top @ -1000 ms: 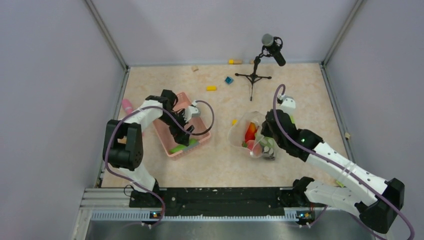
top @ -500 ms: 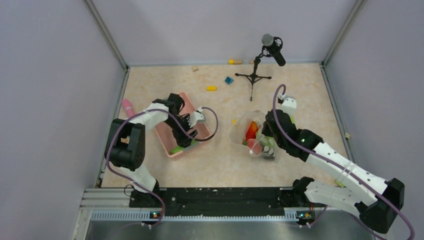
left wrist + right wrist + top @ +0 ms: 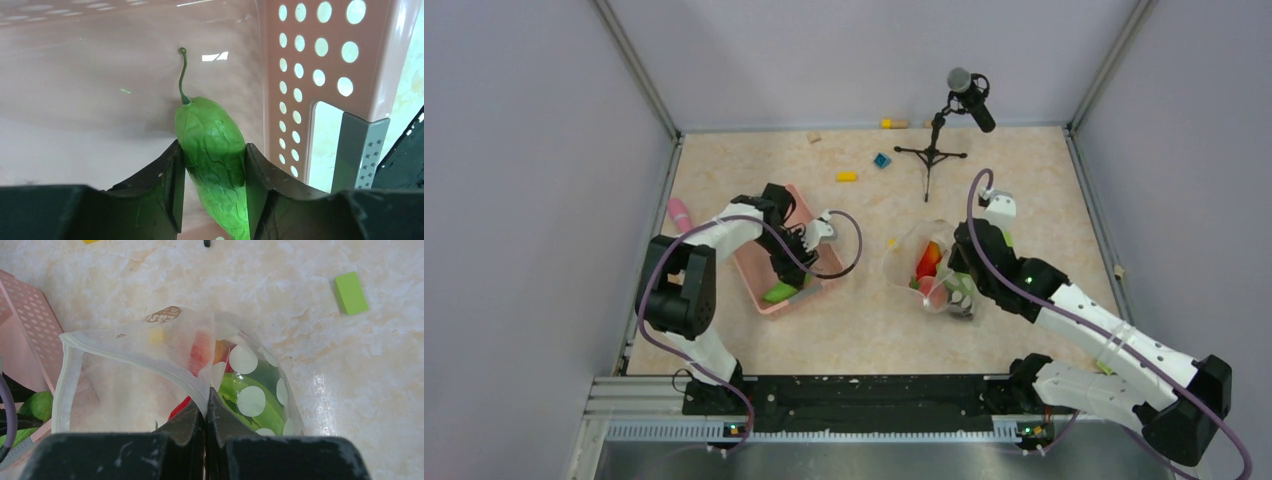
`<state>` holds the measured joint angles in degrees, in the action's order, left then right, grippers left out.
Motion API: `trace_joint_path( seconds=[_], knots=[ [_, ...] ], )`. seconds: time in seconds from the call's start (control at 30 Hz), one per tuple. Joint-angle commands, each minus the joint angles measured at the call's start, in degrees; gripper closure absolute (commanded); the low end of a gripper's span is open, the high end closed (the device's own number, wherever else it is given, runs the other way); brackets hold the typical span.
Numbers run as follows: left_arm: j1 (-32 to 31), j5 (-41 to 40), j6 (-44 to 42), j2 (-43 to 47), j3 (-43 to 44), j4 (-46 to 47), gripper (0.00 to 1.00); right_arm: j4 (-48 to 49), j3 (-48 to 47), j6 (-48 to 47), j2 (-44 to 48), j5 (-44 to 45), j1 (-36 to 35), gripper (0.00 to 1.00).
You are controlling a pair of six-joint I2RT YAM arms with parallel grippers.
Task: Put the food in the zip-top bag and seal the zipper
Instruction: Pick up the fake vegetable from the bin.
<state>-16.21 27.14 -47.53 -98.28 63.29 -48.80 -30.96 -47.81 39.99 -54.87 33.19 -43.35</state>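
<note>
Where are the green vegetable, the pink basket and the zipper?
green vegetable (image 3: 212, 150), left wrist view, middle of its body
pink basket (image 3: 380, 65), left wrist view, solid edge of its holed wall
zipper (image 3: 62, 385), right wrist view, left stretch of the whitish strip

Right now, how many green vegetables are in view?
2. A green pepper in the left gripper, inside the pink basket; another green piece inside the zip-top bag that the right gripper pinches. More may be hidden there.
</note>
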Motion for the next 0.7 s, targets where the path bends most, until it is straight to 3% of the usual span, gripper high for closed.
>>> trace_joint_path(
  seconds=[0.0, 0.17, 0.53, 0.67],
  knots=[
    [0.04, 0.47, 0.02, -0.16, 3.45, -0.43, 1.00, 0.04, -2.52, -1.04, 0.09, 1.56, 0.54, 1.00],
    [0.21, -1.42, 0.66, 1.05, 7.99, -3.10, 1.00, 0.07, -1.99, -1.00, 0.76, 2.10, 0.55, 1.00],
    [0.54, -15.11, 4.42, 12.91, 7.12, 5.71, 1.00, 0.07, -0.94, -1.34, 2.15, 2.82, 0.55, 1.00],
    [0.74, -12.18, 8.13, 17.32, 6.78, 10.50, 1.00, 0.05, 0.04, -0.53, 2.59, 4.02, 0.55, 1.00]
  ],
)
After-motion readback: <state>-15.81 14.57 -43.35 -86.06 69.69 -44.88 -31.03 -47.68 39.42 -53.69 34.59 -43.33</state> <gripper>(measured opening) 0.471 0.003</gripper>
